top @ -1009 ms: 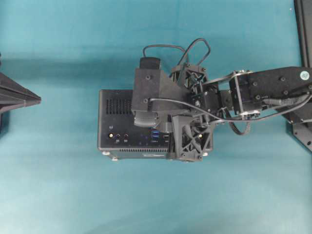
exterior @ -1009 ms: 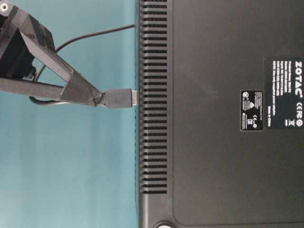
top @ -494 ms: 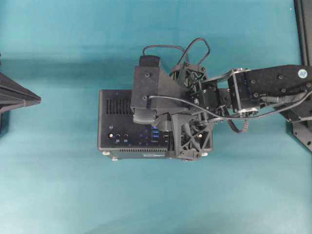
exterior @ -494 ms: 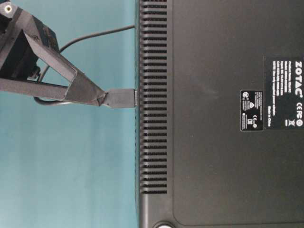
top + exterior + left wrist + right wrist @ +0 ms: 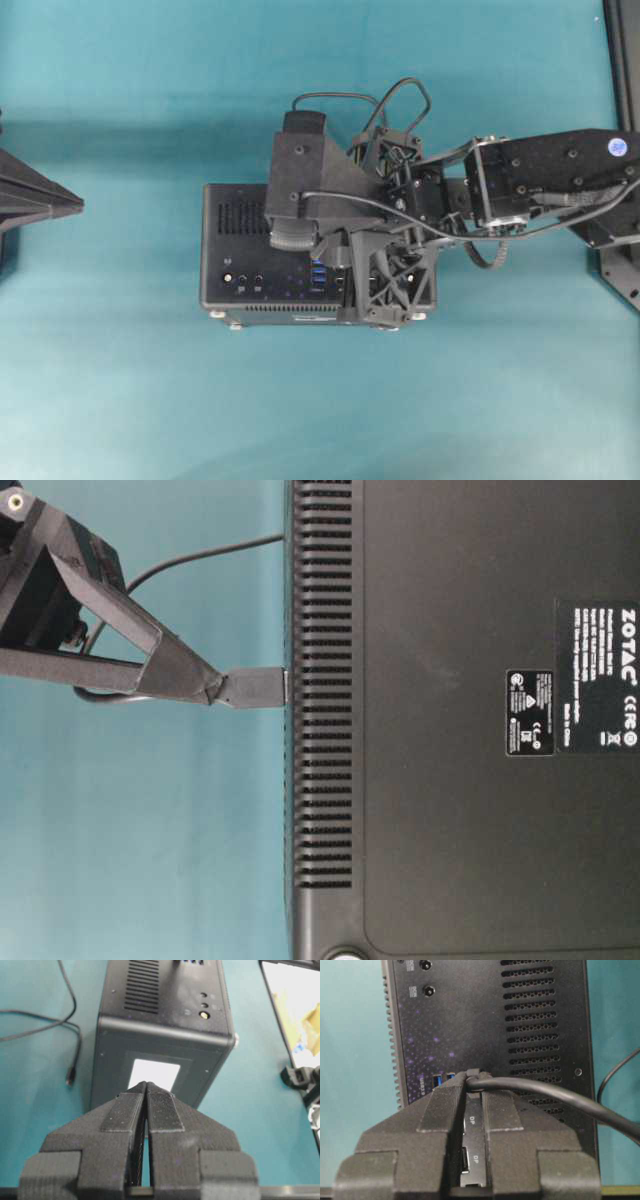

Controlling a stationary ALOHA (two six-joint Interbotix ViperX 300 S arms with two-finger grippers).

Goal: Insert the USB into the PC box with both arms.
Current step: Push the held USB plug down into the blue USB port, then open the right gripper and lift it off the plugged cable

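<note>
Right gripper (image 5: 472, 1080) clenched on the USB (image 5: 250, 687) | plug at PC box (image 5: 450, 730) port | I judge next: press straight in.

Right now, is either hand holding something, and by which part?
The right hand pinches the USB by its plug body. The left hand holds nothing.

Even, bright, diffuse illumination in all four views. In the overhead view a broad soft shadow band darkens the teal surface (image 5: 120, 130) above the PC box (image 5: 235, 262). A white rectangular label marks the box's near face in the left wrist view. The near tool fingers (image 5: 127, 1110) are slightly soft; purple speckle noise shows on the dark panel in the right wrist view.
</note>
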